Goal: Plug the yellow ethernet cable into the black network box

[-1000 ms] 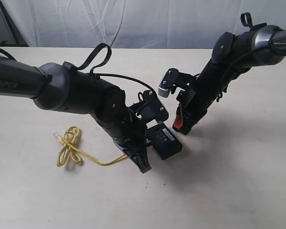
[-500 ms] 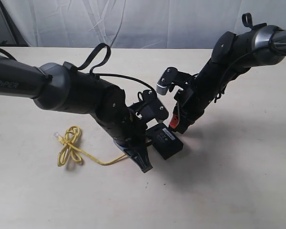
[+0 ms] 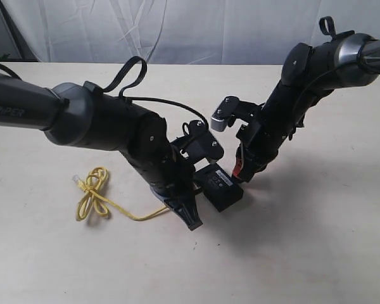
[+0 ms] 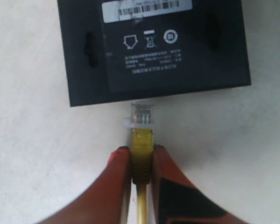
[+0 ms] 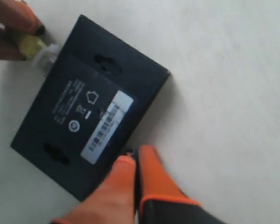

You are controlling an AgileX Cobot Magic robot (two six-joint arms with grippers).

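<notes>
The black network box (image 4: 154, 46) lies flat on the pale table, label side up, between the two arms (image 3: 220, 185). My left gripper (image 4: 141, 151) is shut on the yellow ethernet cable (image 4: 142, 147) at the boot just behind its clear plug (image 4: 143, 114). The plug's tip touches the box's near side edge. The rest of the cable trails left into a loose loop (image 3: 92, 196). My right gripper (image 5: 136, 154) is shut and empty, its orange tips pressed against the opposite edge of the box (image 5: 88, 107), near the label (image 5: 107, 126).
The cable's free end with its clear plug (image 3: 74, 181) lies on the table beyond the loop. A white curtain (image 3: 177, 28) hangs behind the table's far edge. Both arms crowd the middle, the right one (image 3: 291, 95) leaning in from the right.
The right gripper has shifted a little and is now against the far edge of the box. The left gripper, the plug and the box have hardly moved.
</notes>
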